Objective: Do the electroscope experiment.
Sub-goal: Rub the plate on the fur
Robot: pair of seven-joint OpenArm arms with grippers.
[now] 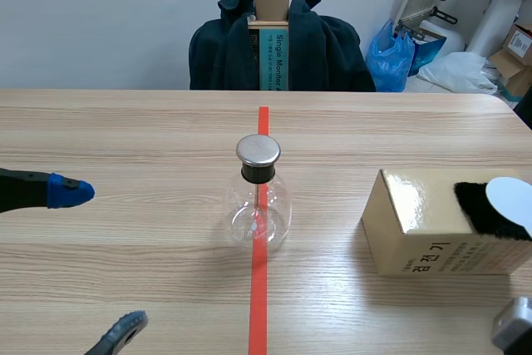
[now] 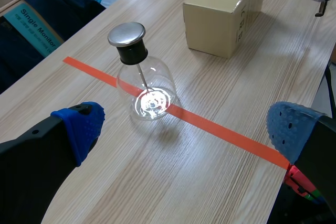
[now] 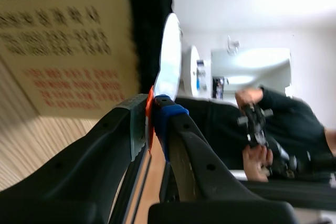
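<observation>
Charging step judged in hand
Right gripper [image 3: 152, 109] jaws clamp the disc [image 3: 167, 56] by the fur [image 1: 485, 208] on the box [image 1: 416, 234]. Left gripper [image 2: 186, 128], jaws wide, faces the electroscope [image 1: 258, 201] on the worktop [image 1: 125, 126]. Next: carry disc to its cap [image 1: 258, 150].

The left arm comes in low from the left. Its end effector [image 2: 184, 124] stands wide open, with one blue-padded finger [image 1: 71, 193] stretched forward and level and the other lower and nearer the robot. The right arm barely shows in the scene view's lower right corner. Its end effector [image 3: 152, 113] has both fingers drawn almost together, clamping the stem of a thin white disc [image 3: 168, 51].
</observation>
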